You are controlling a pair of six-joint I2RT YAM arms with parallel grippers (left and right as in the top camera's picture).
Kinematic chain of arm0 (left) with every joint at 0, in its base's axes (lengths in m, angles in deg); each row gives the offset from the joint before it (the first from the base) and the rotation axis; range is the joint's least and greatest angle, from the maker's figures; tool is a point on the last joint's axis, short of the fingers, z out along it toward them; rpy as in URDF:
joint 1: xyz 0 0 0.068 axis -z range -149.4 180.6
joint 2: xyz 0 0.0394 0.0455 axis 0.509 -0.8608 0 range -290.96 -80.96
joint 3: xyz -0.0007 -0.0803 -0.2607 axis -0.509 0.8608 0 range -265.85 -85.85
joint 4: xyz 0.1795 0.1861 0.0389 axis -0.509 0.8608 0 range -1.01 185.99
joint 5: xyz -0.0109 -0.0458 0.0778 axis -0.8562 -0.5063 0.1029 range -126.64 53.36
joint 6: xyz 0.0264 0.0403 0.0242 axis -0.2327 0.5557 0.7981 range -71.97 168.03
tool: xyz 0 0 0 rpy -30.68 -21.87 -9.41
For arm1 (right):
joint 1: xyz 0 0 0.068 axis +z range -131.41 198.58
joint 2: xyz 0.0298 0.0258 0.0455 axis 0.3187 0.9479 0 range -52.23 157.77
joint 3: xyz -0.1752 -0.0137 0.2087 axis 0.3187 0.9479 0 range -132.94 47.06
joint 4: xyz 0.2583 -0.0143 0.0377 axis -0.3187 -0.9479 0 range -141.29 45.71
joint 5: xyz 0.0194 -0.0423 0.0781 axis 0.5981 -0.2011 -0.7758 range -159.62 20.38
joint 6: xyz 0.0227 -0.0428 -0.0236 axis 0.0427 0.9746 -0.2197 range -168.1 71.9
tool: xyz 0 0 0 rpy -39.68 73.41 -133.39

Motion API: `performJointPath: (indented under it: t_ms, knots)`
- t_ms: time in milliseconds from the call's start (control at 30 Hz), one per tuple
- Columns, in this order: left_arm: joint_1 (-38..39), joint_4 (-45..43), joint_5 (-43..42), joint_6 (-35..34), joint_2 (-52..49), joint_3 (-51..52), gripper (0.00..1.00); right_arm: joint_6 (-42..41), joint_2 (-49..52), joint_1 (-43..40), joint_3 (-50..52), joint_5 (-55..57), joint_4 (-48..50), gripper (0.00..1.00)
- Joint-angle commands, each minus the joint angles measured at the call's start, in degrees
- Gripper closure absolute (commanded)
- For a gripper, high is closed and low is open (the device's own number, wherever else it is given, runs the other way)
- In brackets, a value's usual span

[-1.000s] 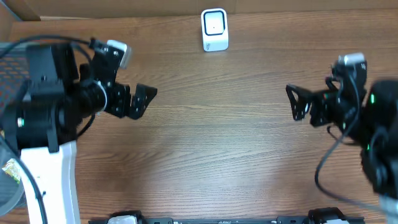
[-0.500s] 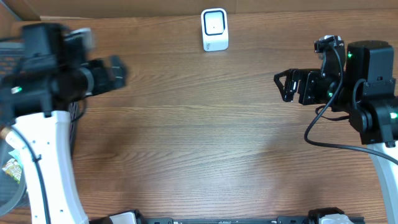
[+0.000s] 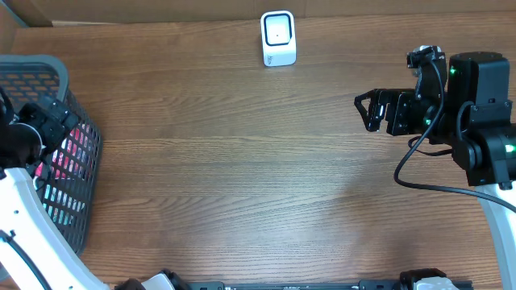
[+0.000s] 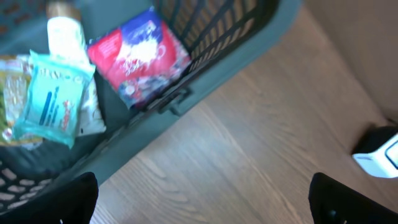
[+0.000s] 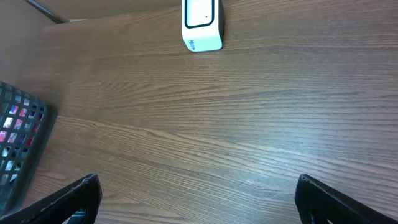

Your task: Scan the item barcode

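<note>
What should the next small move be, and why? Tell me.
Probably lower the left gripper into the basket toward the red pouch. Its jaws stand open and empty by the basket's rim, the pouch lies on top near that rim, and nothing is held yet to show the scanner.

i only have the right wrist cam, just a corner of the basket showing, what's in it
Observer: A red packet, a teal packet and a white bottle lie inside the basket.
Operator: where's the left gripper
Observer: The left gripper hangs open at the basket's table-side edge, holding nothing.
</note>
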Motion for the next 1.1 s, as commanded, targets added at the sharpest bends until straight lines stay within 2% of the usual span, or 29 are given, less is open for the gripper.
performJointPath:
  t_ms: [0,133,367,533,700,800,1067]
  knots:
    - [-0.85,0.20,3.67,1.95,3.04,-3.85,0.00,-0.09,0.07,-0.33,-1.62,-0.35,0.52,0.00]
    - [-6.16,1.70,8.87,-0.83,2.89,-4.42,0.00,-1.55,0.09,-0.31,-1.62,-0.74,0.24,0.00]
    - [-17.68,1.49,8.76,-0.79,-2.23,-4.37,0.00,-1.53,0.83,-0.33,-1.62,-0.72,-0.92,0.00]
    - [-20.04,2.56,10.19,-0.79,-7.28,-3.50,0.04,-1.53,3.13,-0.33,-1.62,-0.72,-1.44,0.00]
    - [-20.04,5.14,13.03,-1.01,-10.69,0.61,0.02,-1.53,6.56,-0.33,-1.62,-0.96,-2.95,0.00]
    - [-20.06,1.86,13.84,-0.83,-10.69,4.66,0.03,-1.53,8.61,-0.33,-1.62,-0.96,-3.37,0.00]
    - [-20.02,-12.94,13.16,6.67,-10.75,16.72,0.01,-1.53,12.63,-0.33,-1.62,-0.96,-3.17,0.00]
